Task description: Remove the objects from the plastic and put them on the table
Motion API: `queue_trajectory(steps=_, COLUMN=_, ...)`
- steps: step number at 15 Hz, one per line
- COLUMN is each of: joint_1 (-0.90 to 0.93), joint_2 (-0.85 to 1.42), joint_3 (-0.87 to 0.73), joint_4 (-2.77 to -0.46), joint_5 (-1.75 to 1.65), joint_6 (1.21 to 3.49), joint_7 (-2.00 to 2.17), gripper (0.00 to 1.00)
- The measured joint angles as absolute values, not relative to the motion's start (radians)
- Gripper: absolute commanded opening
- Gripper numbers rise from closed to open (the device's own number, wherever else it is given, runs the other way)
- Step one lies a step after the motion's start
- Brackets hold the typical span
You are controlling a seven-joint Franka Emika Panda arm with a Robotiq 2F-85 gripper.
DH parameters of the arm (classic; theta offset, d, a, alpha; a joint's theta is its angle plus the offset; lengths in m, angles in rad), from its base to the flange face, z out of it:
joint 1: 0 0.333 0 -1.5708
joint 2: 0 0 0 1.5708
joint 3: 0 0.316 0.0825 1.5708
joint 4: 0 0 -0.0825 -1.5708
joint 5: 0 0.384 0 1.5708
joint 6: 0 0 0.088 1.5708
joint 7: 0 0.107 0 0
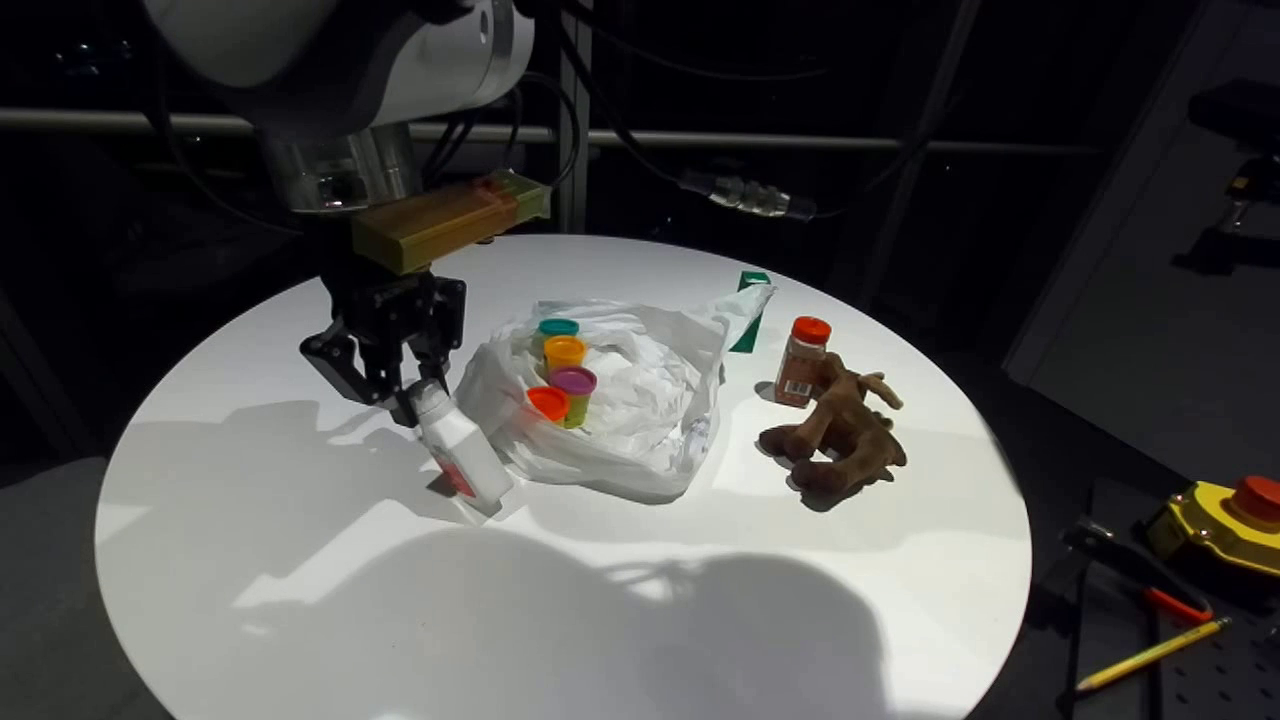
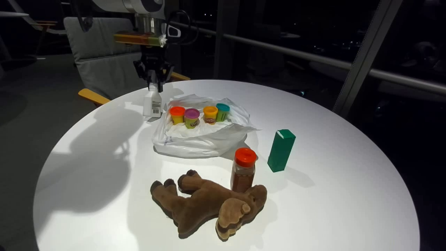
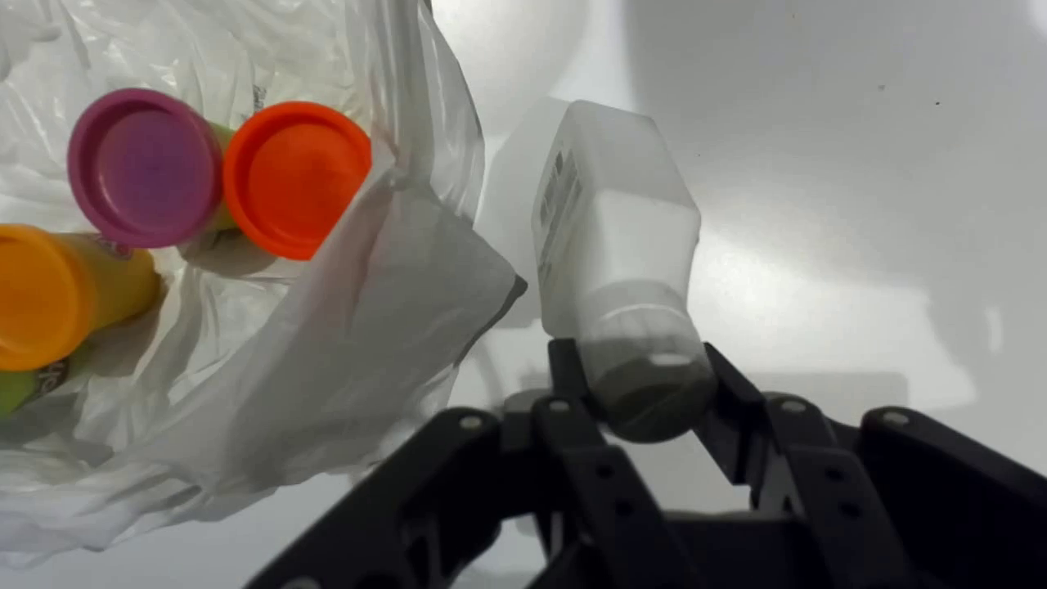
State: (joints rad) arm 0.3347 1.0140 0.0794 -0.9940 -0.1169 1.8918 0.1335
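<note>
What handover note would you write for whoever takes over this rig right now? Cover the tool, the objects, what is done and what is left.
Tool: closed on the top end of the white bottle, held tilted beside the plastic bag; whether its base touches the table is unclear.
In the bag: red-orange-lidded Play-Doh tub, purple-lidded tub, yellow-orange-lidded tub, teal-lidded tub.
Done: plush moose, red-capped jar and green box are on the table, outside the bag.
Left: set the white bottle down and release it, then take out the four tubs.
</note>
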Motion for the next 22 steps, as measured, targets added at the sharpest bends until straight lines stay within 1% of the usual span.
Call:
queue_trajectory(steps=5, joint_1=0.335, joint_2=1.02, joint_3=0.079, joint_4=-1.003, joint_5=-0.125, joint_6=1.949, joint_7=0.134, gripper=0.99)
queue_trajectory(steps=6, joint_1=0.335, joint_2=1.02, joint_3=0.079, joint_4=-1.004, joint_5=-0.126, joint_6=1.955, joint_7=0.134, gripper=1.0)
queue_trajectory(steps=16, joint_1=0.335, joint_2=1.016, joint_3=0.074, joint_4=-1.004, joint_5=-0.128, joint_6=2.027, joint_7=0.148, gripper=1.0)
queue_trajectory(steps=22, joint_1=0.328, joint_2=0.95, joint_3=0.026, joint_4=-1.006, joint_5=-0.128, joint_6=2.034, joint_7=0.312, gripper=1.0)
